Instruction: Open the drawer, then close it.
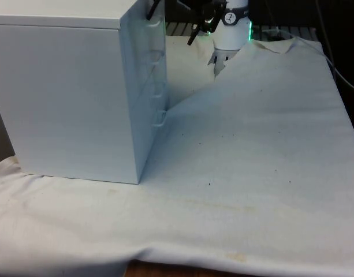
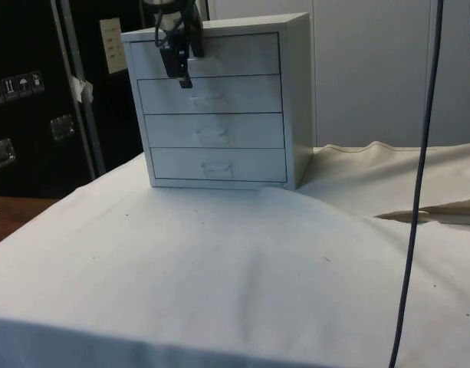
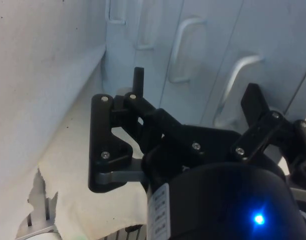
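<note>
Side view puts the chest of drawers (image 2: 219, 103) straight ahead of the pincer (image 2: 181, 63), all four drawers shut; the top drawer (image 2: 235, 55) sits level with the fingers and its handle (image 3: 237, 80) lies just beyond the tips. The pincer is spread wide, holds nothing, and appears not yet in contact with the front. To open well, I judge it should bracket that top handle squarely, close on the bar, then pull straight out along the drawer's line, without tilting the chest on the white-clothed table (image 2: 219, 268) beneath.
</note>
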